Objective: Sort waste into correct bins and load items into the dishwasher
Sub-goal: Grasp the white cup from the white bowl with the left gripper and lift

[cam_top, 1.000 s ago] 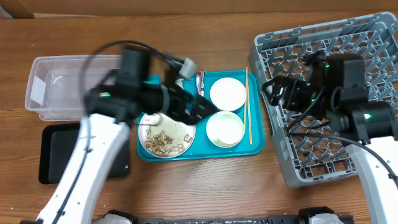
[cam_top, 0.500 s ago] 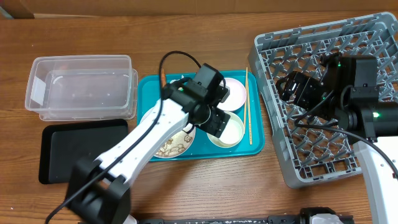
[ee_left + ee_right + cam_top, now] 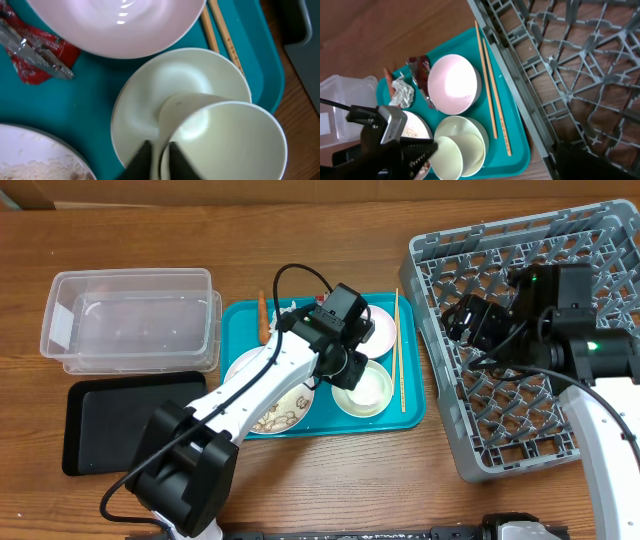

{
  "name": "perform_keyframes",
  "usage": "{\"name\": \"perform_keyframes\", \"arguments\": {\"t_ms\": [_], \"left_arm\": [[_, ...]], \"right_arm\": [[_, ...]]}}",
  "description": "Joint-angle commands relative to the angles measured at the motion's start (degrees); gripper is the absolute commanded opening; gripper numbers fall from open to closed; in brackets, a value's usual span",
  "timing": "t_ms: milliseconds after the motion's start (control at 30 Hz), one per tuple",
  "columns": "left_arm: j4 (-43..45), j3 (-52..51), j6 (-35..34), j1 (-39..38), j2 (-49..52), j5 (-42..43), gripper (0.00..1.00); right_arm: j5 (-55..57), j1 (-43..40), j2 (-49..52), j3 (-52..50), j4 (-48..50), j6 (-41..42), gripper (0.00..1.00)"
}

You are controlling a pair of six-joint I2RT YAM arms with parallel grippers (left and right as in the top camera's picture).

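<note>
My left gripper is shut on the rim of a small white cup, one finger inside and one outside. That cup is tipped up inside a white bowl on the teal tray. A second, pinkish-white bowl sits behind them, with the chopsticks along the tray's right side. The plate holds beige scraps and rice. The carrot, foil ball and red wrapper lie at the tray's back left. My right gripper hangs open and empty over the grey dish rack.
The clear plastic tub stands left of the teal tray. The black tray lies in front of it. The dish rack's left wall runs close beside the teal tray's right edge. The table is bare wood.
My left arm moved down to the near bowl, and its fingers closed on the cup's rim. The right arm shifted only slightly above the rack.
</note>
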Motion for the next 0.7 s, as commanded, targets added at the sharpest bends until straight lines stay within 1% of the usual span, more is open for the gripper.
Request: {"name": "perform_keyframes", "arguments": {"t_ms": [0,100,200,300,367,400,433,467,567,667], "left_arm": [[0.0,1.31,-0.28,-0.46,1.03,0.59,0.04],[-2.8,3.87,-1.22,0.44,0.31,2.54,0.04],[-9.07,8.39,-1.36,2.58,-1.16,4.48,0.04],[-16.37,14.01,-1.29,6.32,-2.69,5.11,0.04],[-18.71,16.72,-1.03,9.77,-3.89,8.13,0.04],[-19.17,17.86,0.24,12.26,-4.59,12.17,0.04],[-19.04,18.84,2.51,15.54,-5.31,19.54,0.04],[-18.73,19.21,4.07,17.79,-5.62,25.14,0.04],[-18.43,19.28,7.48,26.34,-5.64,46.73,0.04],[-20.09,19.17,10.27,31.58,-5.03,61.68,0.04]], "right_arm": [[0.39,-0.11,0.17,1.64,-0.09,0.31,1.0],[0.39,-0.11,0.13,1.64,-0.66,0.31,1.0],[0.39,-0.11,0.13,1.64,-1.33,0.26,1.0],[0.39,-0.11,0.13,1.64,-1.81,0.07,1.0],[0.35,-0.09,0.13,1.64,-1.75,0.07,1.0],[-0.24,-0.07,0.13,1.64,-1.68,-0.22,1.0],[-2.49,-0.07,0.13,1.64,-1.4,-2.12,1.0],[-5.97,-0.04,0.13,1.64,-0.96,-4.66,1.0],[-19.96,-0.04,0.13,1.64,1.07,-11.02,0.96],[-35.41,0.5,0.13,1.64,5.38,-15.28,0.94]]}}
